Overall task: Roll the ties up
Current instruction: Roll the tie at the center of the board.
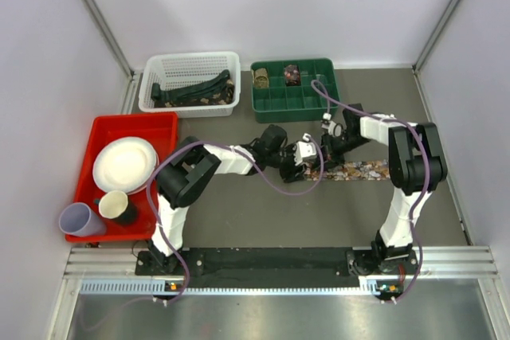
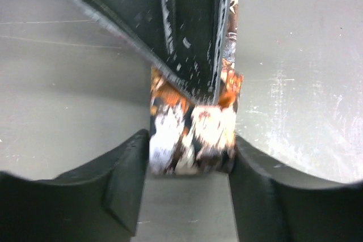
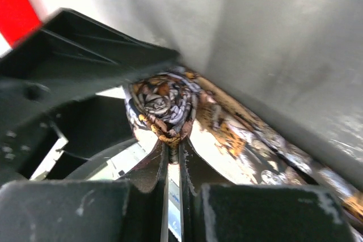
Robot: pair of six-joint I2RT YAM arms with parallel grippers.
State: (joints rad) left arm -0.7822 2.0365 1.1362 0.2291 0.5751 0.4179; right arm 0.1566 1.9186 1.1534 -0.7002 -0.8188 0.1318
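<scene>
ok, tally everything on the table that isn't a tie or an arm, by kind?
Trays: 2, red tray and green tray
Baskets: 1, white basket
Plates: 2, white plates
Cups: 2, purple cup and dark cup
Total: 7

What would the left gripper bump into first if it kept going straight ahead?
The rolled-up end of the flowery tie: it sits right between the fingers of the left gripper. Just past it comes the right gripper, pinching the roll, though how far past is hard to judge.
</scene>
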